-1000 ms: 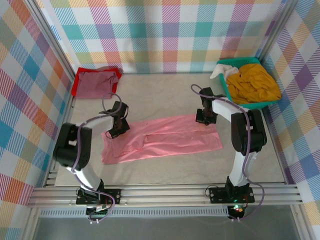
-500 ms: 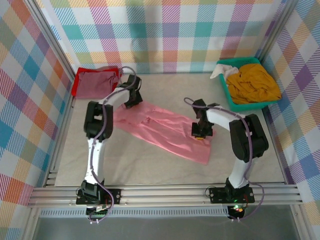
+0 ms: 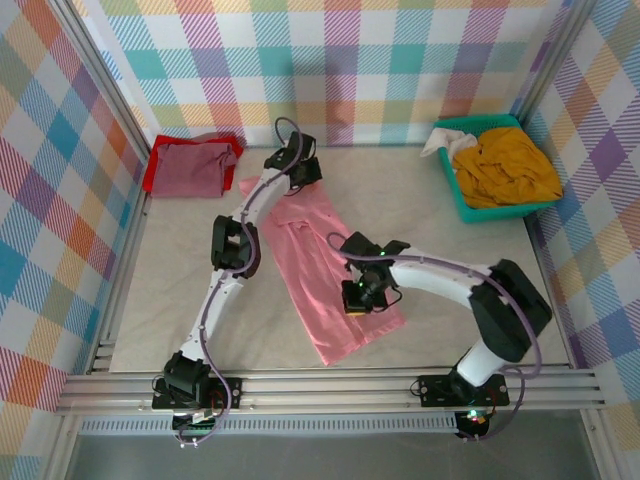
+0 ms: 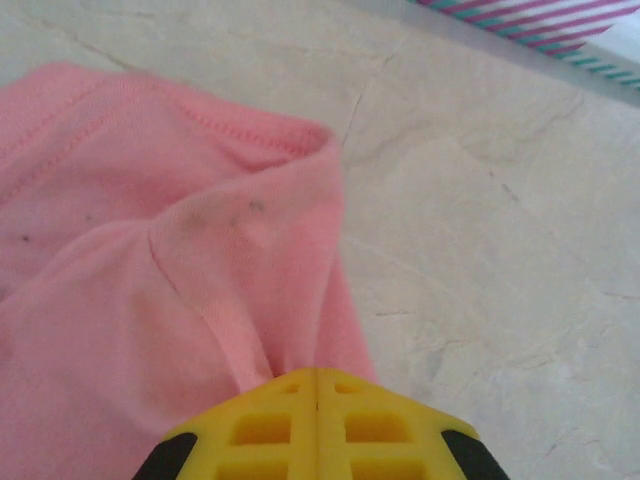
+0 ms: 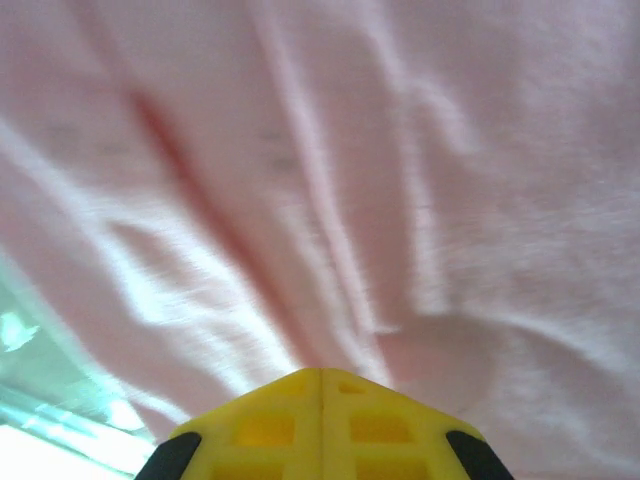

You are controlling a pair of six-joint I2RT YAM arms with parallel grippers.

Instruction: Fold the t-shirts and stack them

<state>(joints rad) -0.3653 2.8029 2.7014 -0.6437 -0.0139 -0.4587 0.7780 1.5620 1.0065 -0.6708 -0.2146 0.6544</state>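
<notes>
Salmon-pink t-shirt (image 3: 325, 270): from above, stretched as a narrow strip slantwise across the table (image 3: 450, 300), far end held by the left gripper (image 3: 300, 165), lower part by the right gripper (image 3: 362, 295). Maroon t-shirt (image 3: 190, 168) folded on a red t-shirt (image 3: 149, 178) at far left; mustard-yellow t-shirt (image 3: 505, 165) heaped in the teal basket (image 3: 452, 185). From the left wrist, clamped tight on a bunched pink hem. From the right wrist, likewise pinching pink cloth. Probably midway: crosswise fold, stacking and the mustard-yellow t-shirt left
</notes>
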